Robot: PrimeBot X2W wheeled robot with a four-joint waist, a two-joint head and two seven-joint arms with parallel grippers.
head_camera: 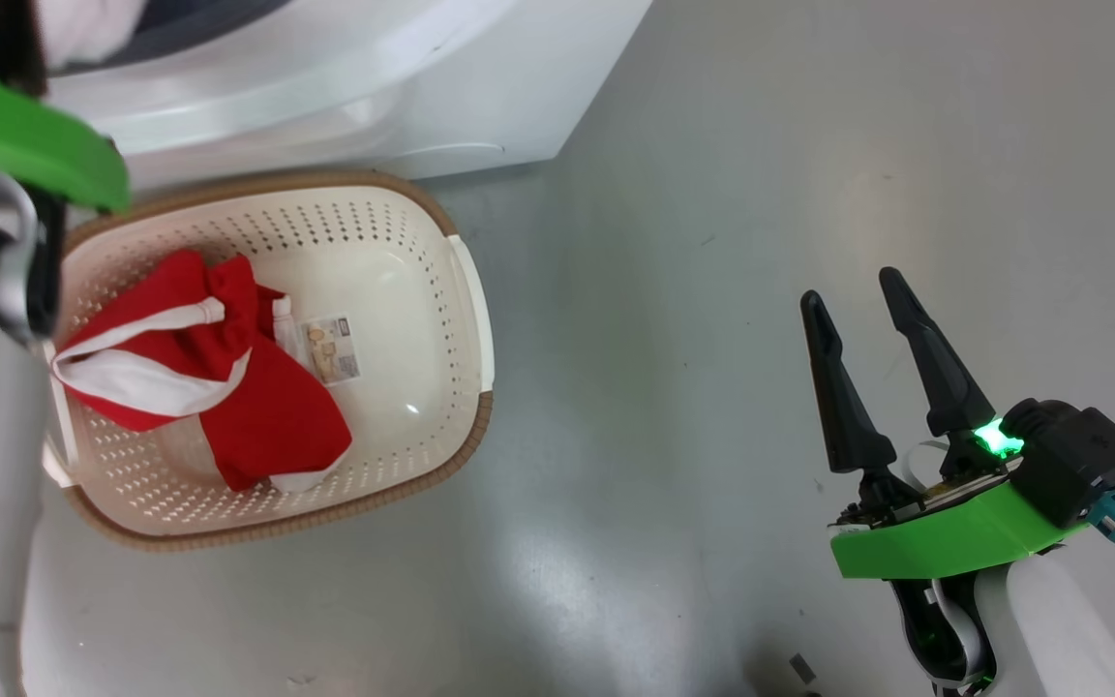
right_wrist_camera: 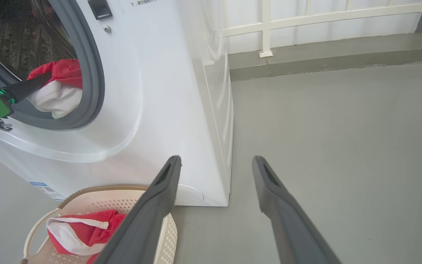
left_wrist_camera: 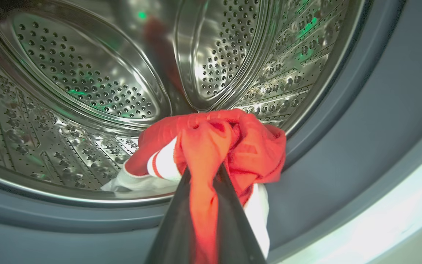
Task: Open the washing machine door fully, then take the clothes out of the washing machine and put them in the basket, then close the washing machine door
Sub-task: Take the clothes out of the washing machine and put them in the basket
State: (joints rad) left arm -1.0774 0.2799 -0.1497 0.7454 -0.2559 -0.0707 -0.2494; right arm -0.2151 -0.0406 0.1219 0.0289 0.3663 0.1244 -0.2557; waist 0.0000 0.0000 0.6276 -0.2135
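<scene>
Your left gripper (left_wrist_camera: 204, 170) is clamped on a red garment (left_wrist_camera: 258, 150) at the near lip of the drum (left_wrist_camera: 86, 73); your right gripper (head_camera: 848, 286) stands wide, right of the basket (head_camera: 468, 290) holding a second garment (head_camera: 257, 407).

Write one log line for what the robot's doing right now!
left end effector: shut on clothes at drum mouth | right end effector: open, empty | basket: one red garment inside

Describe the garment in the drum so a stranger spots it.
Look inside the white washing machine. At the front of its steel drum sits a bunched red-and-white garment. Unlike its twin in the basket, it is pinched by the left gripper.
</scene>
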